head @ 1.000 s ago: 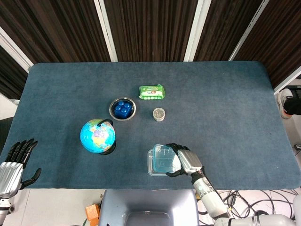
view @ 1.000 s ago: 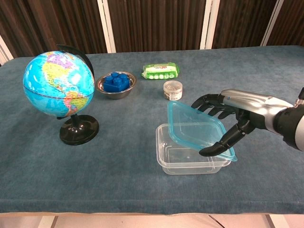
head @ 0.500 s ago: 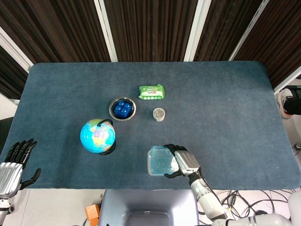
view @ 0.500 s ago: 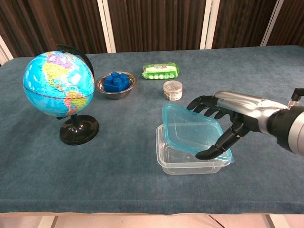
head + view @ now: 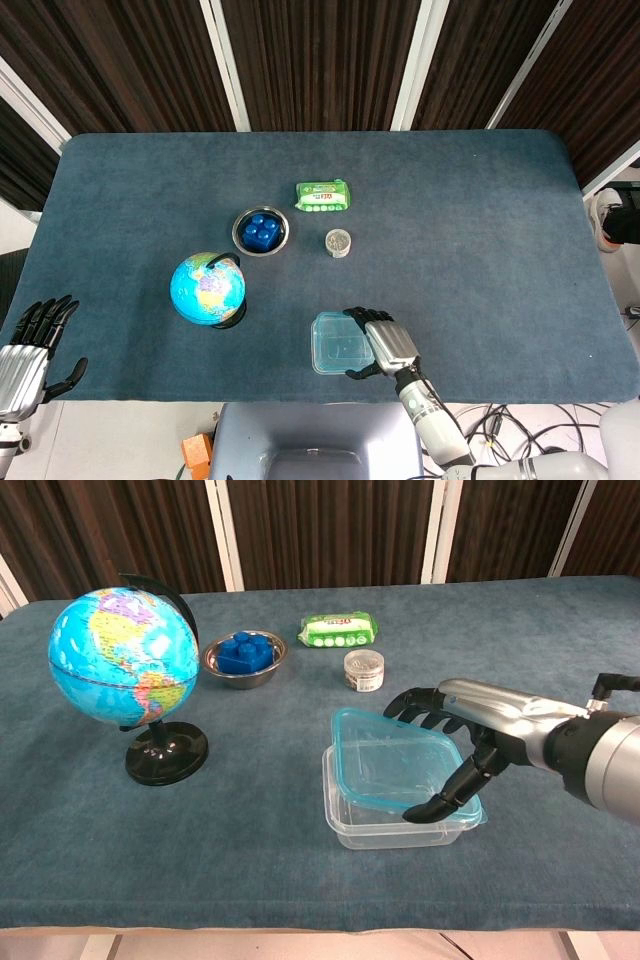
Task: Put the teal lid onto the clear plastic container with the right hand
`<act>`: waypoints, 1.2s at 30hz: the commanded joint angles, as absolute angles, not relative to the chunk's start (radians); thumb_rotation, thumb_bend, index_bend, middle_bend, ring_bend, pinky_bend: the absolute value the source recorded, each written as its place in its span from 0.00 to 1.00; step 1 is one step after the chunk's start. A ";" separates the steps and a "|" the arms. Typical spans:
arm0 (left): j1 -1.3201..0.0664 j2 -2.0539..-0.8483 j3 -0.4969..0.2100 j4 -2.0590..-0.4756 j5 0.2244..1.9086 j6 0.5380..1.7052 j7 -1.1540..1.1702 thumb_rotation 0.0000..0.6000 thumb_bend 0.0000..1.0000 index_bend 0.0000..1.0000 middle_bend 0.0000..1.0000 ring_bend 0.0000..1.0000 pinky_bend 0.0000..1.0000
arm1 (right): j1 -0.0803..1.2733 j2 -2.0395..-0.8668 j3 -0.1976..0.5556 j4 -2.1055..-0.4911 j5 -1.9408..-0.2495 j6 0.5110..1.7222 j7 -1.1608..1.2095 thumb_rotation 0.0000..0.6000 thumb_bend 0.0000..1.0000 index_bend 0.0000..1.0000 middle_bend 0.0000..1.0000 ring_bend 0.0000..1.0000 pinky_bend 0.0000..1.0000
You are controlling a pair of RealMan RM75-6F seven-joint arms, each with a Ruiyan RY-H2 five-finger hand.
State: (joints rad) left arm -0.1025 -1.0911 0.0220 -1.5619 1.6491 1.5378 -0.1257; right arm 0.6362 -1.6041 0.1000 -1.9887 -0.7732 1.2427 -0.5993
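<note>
The clear plastic container (image 5: 385,825) sits near the table's front edge, right of centre; it also shows as a container (image 5: 318,362) in the head view. The teal lid (image 5: 395,760) lies over its top, slightly tilted, its far edge a little raised. My right hand (image 5: 470,742) holds the lid by its right side, fingers along the far rim and thumb at the near corner; from above the right hand (image 5: 378,343) covers the lid's (image 5: 338,342) right edge. My left hand (image 5: 28,350) hangs open off the table's front left corner, holding nothing.
A globe (image 5: 125,665) on a black stand is left of the container. Behind it are a metal bowl of blue blocks (image 5: 245,656), a green packet (image 5: 340,630) and a small jar (image 5: 362,669). The table's front edge (image 5: 320,928) runs close below the container.
My right hand has lowered the lid and shifted it left, still tilted over the container's top. The left hand has stayed still.
</note>
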 commanded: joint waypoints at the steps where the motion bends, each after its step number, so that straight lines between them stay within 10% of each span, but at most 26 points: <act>1: -0.103 -1.091 0.022 -1.562 1.649 1.537 -0.126 1.00 0.35 0.00 0.04 0.00 0.00 | 0.641 -1.614 0.100 -1.983 -0.769 1.251 -0.615 1.00 0.04 0.71 0.48 0.30 0.16; 36: -0.099 -1.082 0.024 -1.557 1.658 1.550 -0.157 1.00 0.35 0.00 0.04 0.00 0.00 | 0.722 -1.704 0.121 -1.963 -0.623 1.354 -0.880 1.00 0.04 0.68 0.48 0.30 0.16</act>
State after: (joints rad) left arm -0.0988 -1.0821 0.0242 -1.5573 1.6577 1.5502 -0.1573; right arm 0.7196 -1.7032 0.1209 -1.9620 -0.6262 1.3515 -0.8758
